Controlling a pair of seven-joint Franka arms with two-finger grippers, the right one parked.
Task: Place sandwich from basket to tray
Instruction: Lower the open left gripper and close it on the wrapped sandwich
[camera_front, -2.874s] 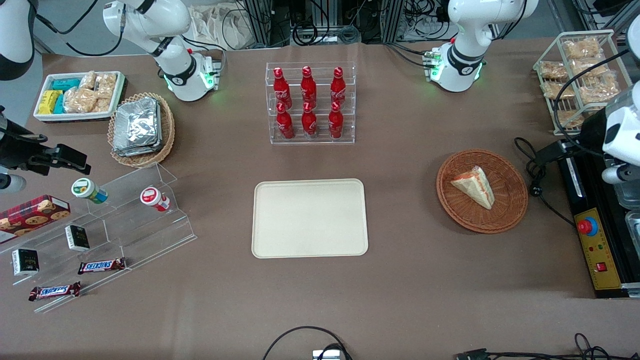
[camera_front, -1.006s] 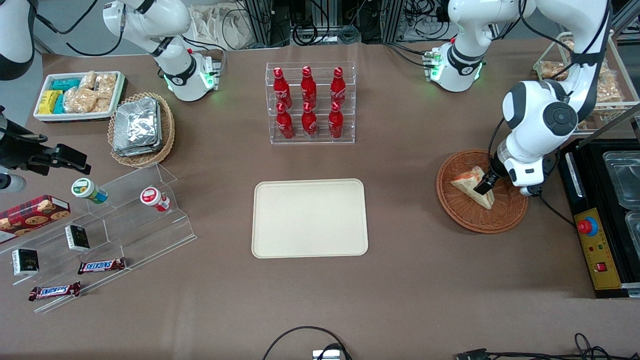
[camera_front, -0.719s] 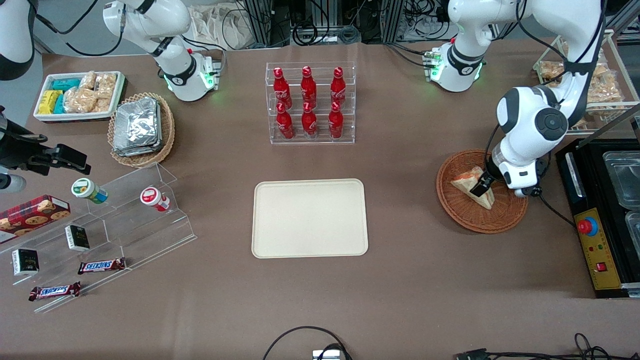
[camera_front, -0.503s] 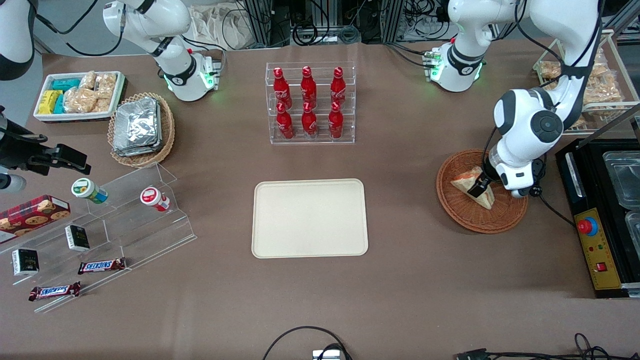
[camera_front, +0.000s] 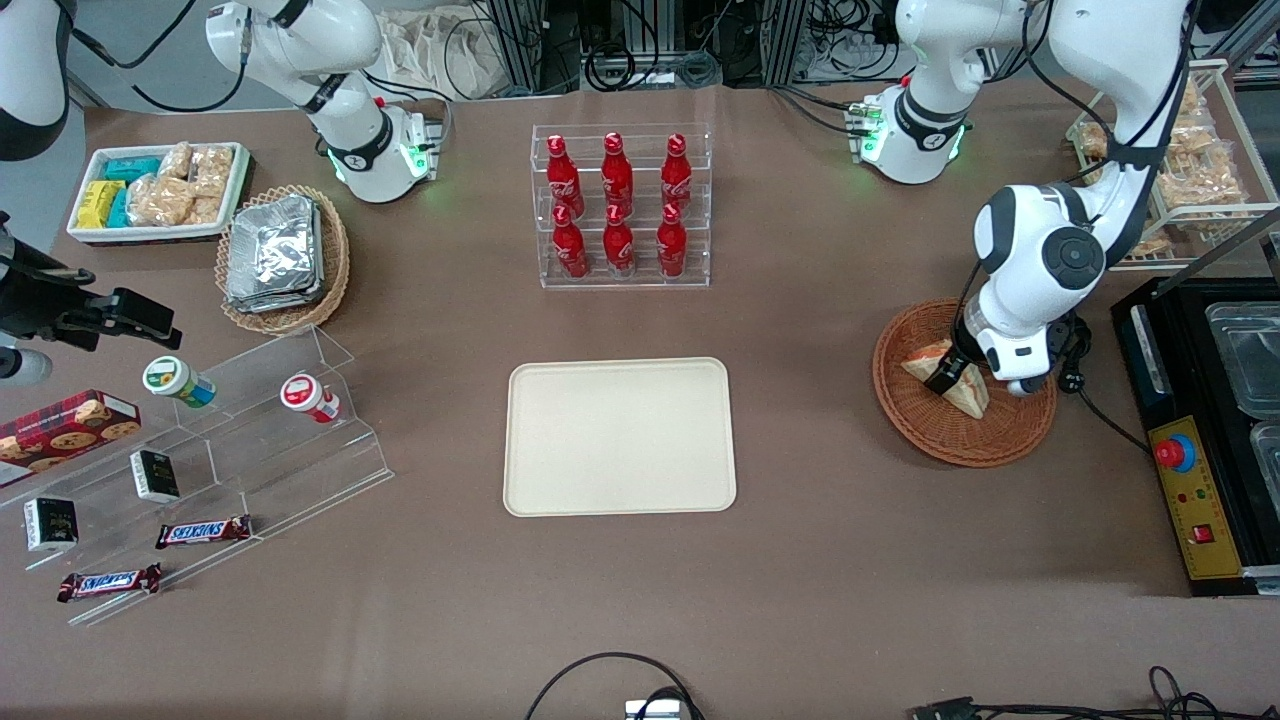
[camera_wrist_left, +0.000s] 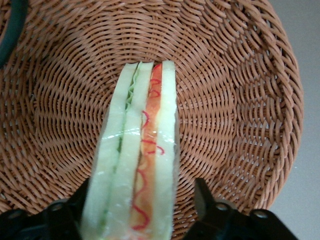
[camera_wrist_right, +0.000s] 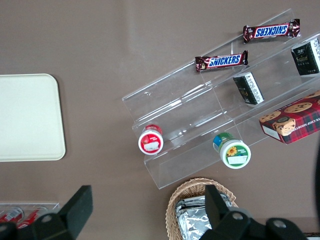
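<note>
Front view: places the gripper (camera_front: 945, 374) low inside the basket (camera_front: 1000, 445), over the sandwich (camera_front: 968, 394), at the working arm's end of the table. Shows the tray (camera_front: 619, 437) bare and well apart from that basket, nearer the table's middle, with a rack of red bottles (camera_front: 620, 207) farther from the camera than the tray. Hides only the middle of the sandwich under the fingers, so both ends show on either side; cannot tell from here how the jaws stand.

Left wrist view: supplies what is missing. Shows the sandwich (camera_wrist_left: 135, 155) standing on edge on the basket's weave (camera_wrist_left: 235, 100), layers facing the camera, green filling along one side and red along the other under clear wrap. Shows one dark finger (camera_wrist_left: 205, 200) just beside the red-side bread and the other finger (camera_wrist_left: 70, 210) at the green side, jaws spread wide enough to straddle the wedge; cannot tell whether the pads press it. Cuts off the wedge's nearest end and the fingertips.
</note>
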